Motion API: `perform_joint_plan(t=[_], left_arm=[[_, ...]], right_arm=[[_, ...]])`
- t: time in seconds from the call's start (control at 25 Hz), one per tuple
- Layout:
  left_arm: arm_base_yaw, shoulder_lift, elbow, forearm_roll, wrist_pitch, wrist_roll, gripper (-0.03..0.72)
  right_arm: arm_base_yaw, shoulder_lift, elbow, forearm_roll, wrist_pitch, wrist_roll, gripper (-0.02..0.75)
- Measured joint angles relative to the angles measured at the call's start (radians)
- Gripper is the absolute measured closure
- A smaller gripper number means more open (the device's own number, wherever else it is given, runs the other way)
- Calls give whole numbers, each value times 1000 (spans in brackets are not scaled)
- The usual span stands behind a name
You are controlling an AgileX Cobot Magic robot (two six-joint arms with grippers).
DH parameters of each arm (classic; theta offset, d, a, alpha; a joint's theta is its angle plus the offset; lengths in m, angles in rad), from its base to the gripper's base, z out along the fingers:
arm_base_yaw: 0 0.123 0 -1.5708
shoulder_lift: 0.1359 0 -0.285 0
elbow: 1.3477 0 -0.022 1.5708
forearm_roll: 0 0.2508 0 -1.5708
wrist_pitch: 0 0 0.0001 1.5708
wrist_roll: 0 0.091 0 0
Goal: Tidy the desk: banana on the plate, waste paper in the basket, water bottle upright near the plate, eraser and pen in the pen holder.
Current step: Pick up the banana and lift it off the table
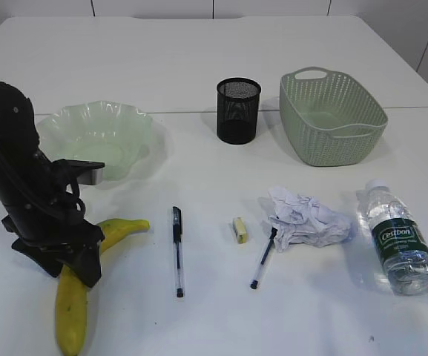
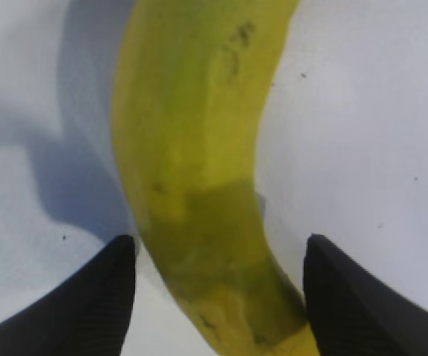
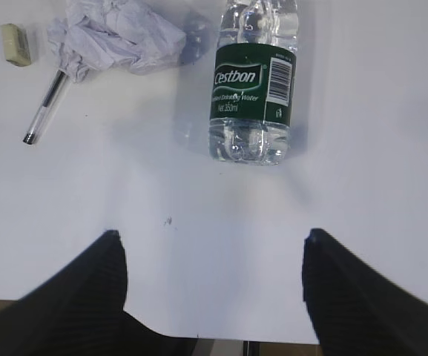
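Left pincer (image 2: pixel 217 297): fingers apart, straddling the banana (image 2: pixel 199 170) lying on the bench (image 1: pixel 214 319).
Right pincer (image 3: pixel 214 289): spread wide, holding nothing, short of the fallen bottle (image 3: pixel 252 81).
Doing it well: I'd close gently at mid-fruit, lift level.
Containers: plate (image 1: pixel 95 137), pen holder (image 1: pixel 238 110) and basket (image 1: pixel 332 115) look empty.
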Motion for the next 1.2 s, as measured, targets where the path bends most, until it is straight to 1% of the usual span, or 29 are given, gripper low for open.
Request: perform_joint_plan(t=[0.16, 0.24, 0.32, 0.44, 0.48, 0.56, 0.76, 0.96, 1.08, 1.2], left_arm=[[0, 6, 0, 0, -6, 0, 195], [0, 6, 0, 0, -12, 0, 215], [0, 6, 0, 0, -14, 0, 268], [0, 6, -1, 0, -17, 0, 386], [0, 6, -1, 2, -17, 0, 413], [0, 6, -1, 2, -17, 2, 435], [0, 6, -1, 2, -17, 26, 473], [0, 6, -9, 2, -11, 29, 477], [0, 8, -54, 2, 43, 29, 477], [0, 11, -155, 2, 126, 29, 477]], right_arm=[[0, 0, 0, 0, 0, 0, 182], [0, 0, 0, 0, 0, 0, 182], [0, 0, 0, 0, 0, 0, 182], [0, 0, 0, 0, -2, -2, 182], [0, 0, 0, 0, -2, -2, 182], [0, 0, 0, 0, -2, -2, 182], [0, 0, 0, 0, -4, -2, 182], [0, 0, 0, 0, -4, -2, 182], [0, 0, 0, 0, -6, -2, 182], [0, 0, 0, 0, -8, -2, 182]])
